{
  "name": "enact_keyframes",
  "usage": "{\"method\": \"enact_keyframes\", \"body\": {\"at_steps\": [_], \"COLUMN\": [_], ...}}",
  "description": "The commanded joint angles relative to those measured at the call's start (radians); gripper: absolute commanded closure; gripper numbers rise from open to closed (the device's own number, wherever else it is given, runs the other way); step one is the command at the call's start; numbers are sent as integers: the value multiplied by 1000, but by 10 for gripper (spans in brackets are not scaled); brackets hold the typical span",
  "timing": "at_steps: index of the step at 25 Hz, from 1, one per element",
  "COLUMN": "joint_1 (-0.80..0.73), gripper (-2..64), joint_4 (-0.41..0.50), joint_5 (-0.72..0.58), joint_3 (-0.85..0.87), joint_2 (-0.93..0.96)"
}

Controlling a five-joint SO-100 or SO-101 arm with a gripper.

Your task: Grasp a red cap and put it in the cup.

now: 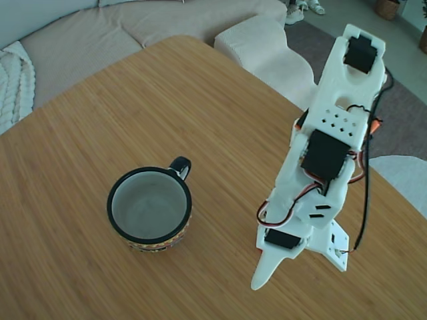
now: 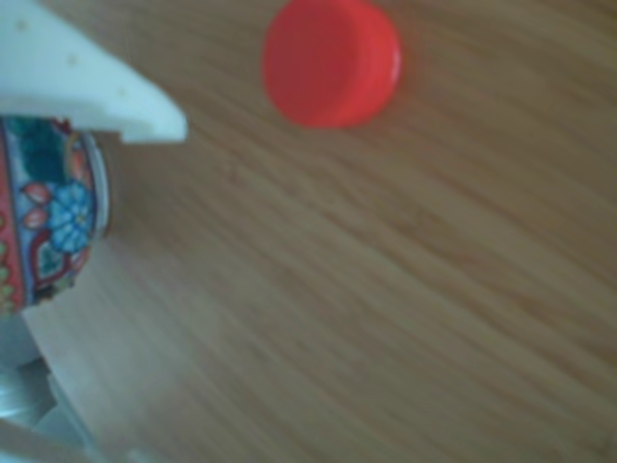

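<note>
- Red cap (image 2: 333, 63): smooth round plastic, lying on grained wooden table (image 1: 80, 267).
- Cup (image 1: 150, 207): glossy black rim, floral band.
- White gripper (image 1: 293, 257): open.

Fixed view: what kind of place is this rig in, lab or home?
Probably a home living room: a beige sofa sits behind the wooden table, with a rug on the floor and a household mug.

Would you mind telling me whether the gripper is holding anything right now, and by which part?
Nothing is held. The red cap lies free on the table, apart from the white gripper finger, beside the cup.
</note>
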Motion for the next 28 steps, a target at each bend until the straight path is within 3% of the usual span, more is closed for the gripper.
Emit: {"method": "enact_keyframes", "body": {"at_steps": [1, 13, 28], "joint_1": [-17, -21, -28], "gripper": [133, 130, 132], "joint_4": [17, 37, -9], "joint_5": [-12, -8, -3], "joint_3": [-6, 144, 327], "joint_2": [31, 181, 187]}}
